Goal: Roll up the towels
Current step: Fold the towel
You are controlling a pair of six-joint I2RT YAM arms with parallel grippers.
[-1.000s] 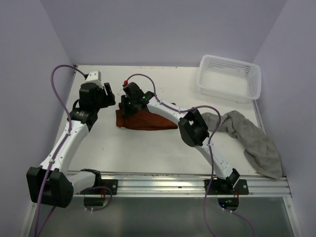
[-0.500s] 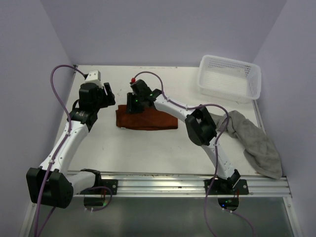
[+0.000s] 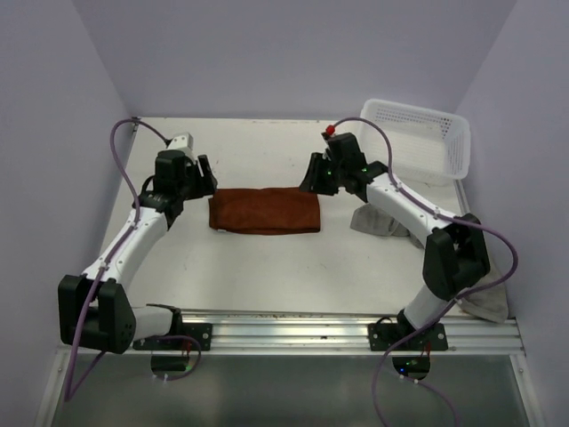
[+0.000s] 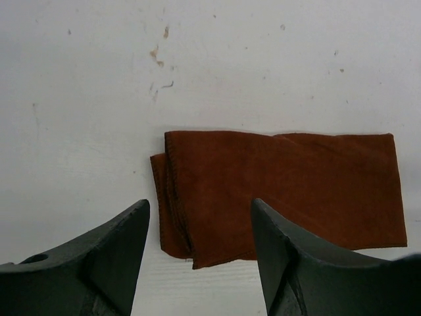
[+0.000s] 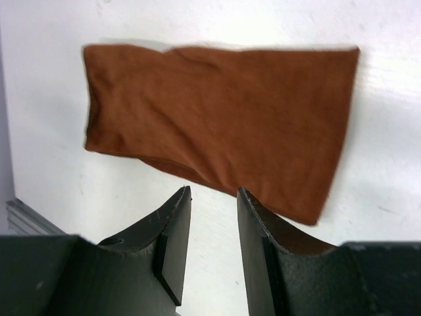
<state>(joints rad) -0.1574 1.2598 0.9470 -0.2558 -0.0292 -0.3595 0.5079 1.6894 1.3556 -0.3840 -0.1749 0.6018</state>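
Right pincer (image 5: 214, 192) hovers over the rust-brown towel (image 3: 264, 212), jaws apart; left pincer (image 4: 200, 204) likewise.

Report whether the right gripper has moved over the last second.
Yes. The right gripper has swung rightward, from the rust-brown towel's left end to its right end, closer to the white mesh basket.

White-shelled left arm (image 3: 133, 245) and right arm (image 3: 400, 197), black at the joints, trail lilac cables (image 3: 114, 140); left gripper (image 4: 198, 209) and right gripper (image 5: 214, 192) are matte black.
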